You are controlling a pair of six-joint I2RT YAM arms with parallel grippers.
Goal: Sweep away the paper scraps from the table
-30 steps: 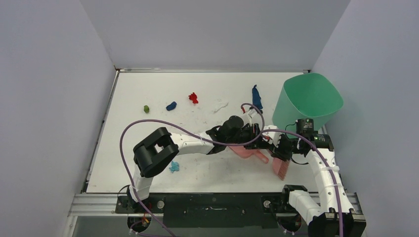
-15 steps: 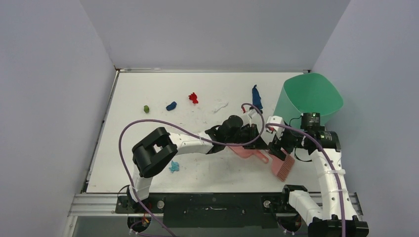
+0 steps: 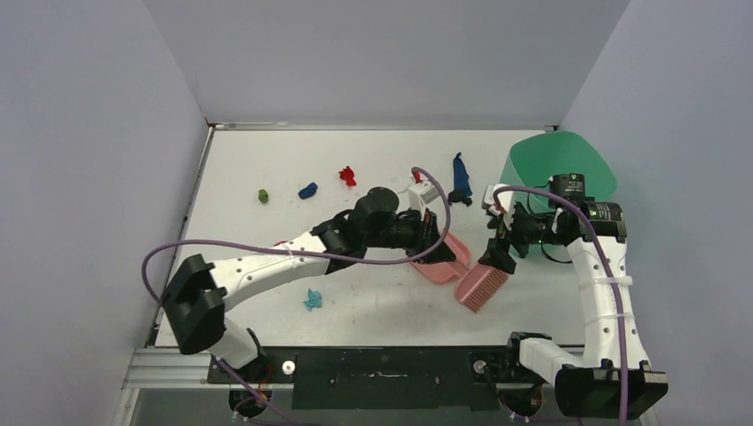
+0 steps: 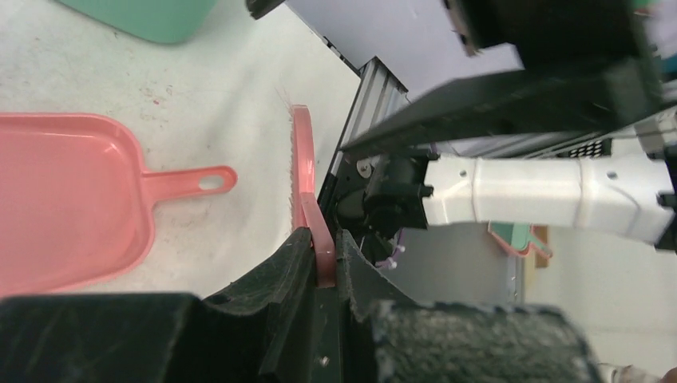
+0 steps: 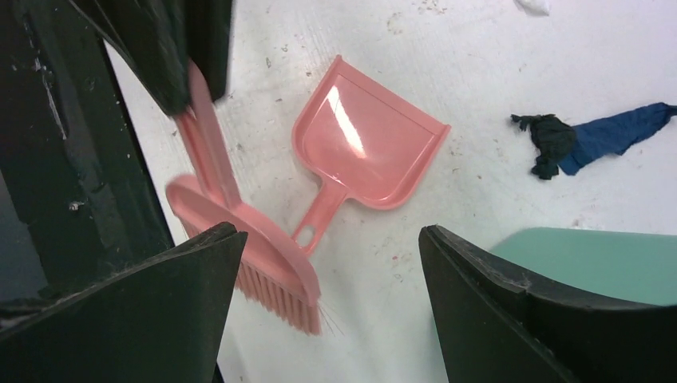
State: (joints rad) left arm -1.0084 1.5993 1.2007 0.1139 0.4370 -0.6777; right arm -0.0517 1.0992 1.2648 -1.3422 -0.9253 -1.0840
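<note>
Our left pincer [image 4: 319, 267] now clamps the handle of the pink brush [image 3: 480, 286]; our right pincer [image 5: 327, 239], which gripped it earlier, gapes wide. We see paper scraps [image 3: 347, 176] unmoved across the table [image 3: 266, 160].

Scattered paper scraps [image 3: 347, 177] on table [image 3: 266, 151]; pink brush [image 3: 480, 288] beside pink dustpan [image 3: 444, 262]; green bin [image 3: 542, 160] at right.
</note>
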